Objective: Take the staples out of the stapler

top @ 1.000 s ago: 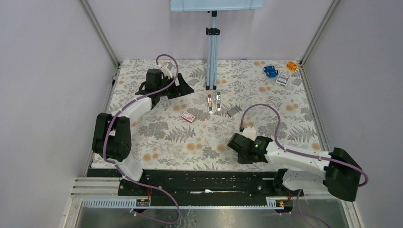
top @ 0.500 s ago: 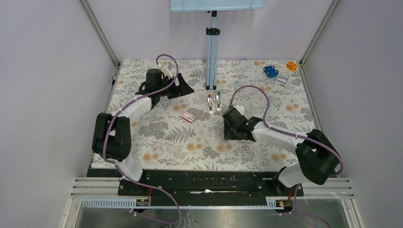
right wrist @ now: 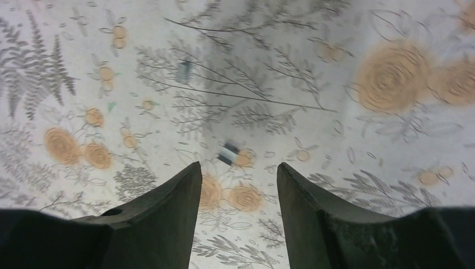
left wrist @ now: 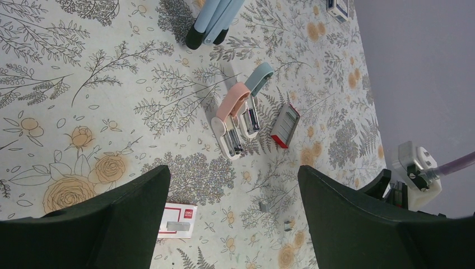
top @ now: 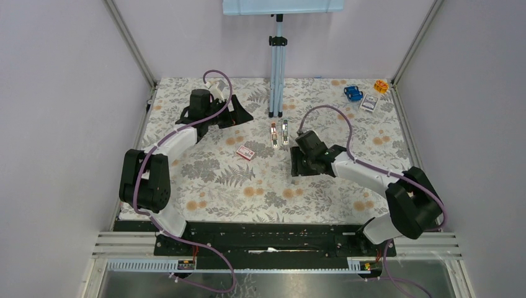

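A stapler (top: 273, 135) and a second stapler (top: 285, 132) lie side by side on the floral table (top: 217, 180), with a red box (top: 246, 152) to their left. The right gripper (top: 300, 166) hangs low just beside them. The left gripper (top: 243, 115) sits farther back on the left.

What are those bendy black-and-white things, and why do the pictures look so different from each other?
They are two robot arms, and each ends in a two-finger pincher called a gripper. One picture comes from a camera high above, looking down on the flowery table. The other two come from little cameras on the arms' wrists, so the dark shapes at the bottom of those pictures are the arms' own fingers. On the table lie a pink stapler and a blue-grey stapler, both flipped open. Near them are a red staple tray, a red-and-white box and small staple bits. The left gripper and the right gripper are both open and holding nothing.
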You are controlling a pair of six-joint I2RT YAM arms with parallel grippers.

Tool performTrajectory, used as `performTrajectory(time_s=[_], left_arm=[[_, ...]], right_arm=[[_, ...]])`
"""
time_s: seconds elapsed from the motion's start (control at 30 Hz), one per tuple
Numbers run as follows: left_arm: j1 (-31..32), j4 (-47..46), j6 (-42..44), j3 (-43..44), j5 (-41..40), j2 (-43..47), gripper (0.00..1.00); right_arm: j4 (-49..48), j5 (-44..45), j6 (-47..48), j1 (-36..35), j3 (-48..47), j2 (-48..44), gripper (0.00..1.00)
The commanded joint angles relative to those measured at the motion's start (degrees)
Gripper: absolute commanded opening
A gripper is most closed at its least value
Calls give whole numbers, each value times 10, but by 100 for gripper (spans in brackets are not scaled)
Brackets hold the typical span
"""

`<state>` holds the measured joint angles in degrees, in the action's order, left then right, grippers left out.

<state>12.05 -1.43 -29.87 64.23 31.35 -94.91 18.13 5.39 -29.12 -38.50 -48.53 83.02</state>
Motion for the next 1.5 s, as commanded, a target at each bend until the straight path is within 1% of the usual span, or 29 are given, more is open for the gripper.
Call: performTrajectory(time_s=[0.0, 0.1, 0.2, 0.27, 0.33, 0.43, 0.57, 0.73, 0.9, 1.13, 1.3, 1.47], left_arm=[[-3, -22, 8, 9, 13, 26, 88], [-3, -20, 11, 10, 12, 29, 88], [-3, -18, 13, 11, 11, 31, 88], [-3, -18, 13, 11, 11, 32, 88], [-3, -18, 12, 11, 12, 32, 88], [-3, -17, 13, 10, 10, 35, 88], [-3, -11, 18, 10, 4, 39, 88], [-2, -14, 13, 10, 10, 39, 88], [-2, -17, 12, 9, 13, 40, 88], [-2, -16, 16, 8, 11, 45, 88], [-1, -16, 15, 7, 13, 43, 88], [3, -17, 15, 7, 13, 42, 88]], right_arm=[[5, -74, 67, 1, -68, 42, 59], [13, -61, 79, 1, -83, 55, 60], [30, 6, 62, 6, -109, 62, 64], [46, 29, 47, 23, -136, 78, 65], [57, 32, 42, 43, -168, 102, 64], [75, 34, 54, 49, -214, 136, 60], [86, 56, 63, 56, -235, 162, 60], [72, 62, 80, 94, -251, 182, 63], [82, 74, 111, 114, -333, 246, 61], [114, 76, 131, 140, -432, 348, 62], [119, 72, 131, 153, -435, 381, 62], [115, 45, 131, 155, -407, 382, 61]])
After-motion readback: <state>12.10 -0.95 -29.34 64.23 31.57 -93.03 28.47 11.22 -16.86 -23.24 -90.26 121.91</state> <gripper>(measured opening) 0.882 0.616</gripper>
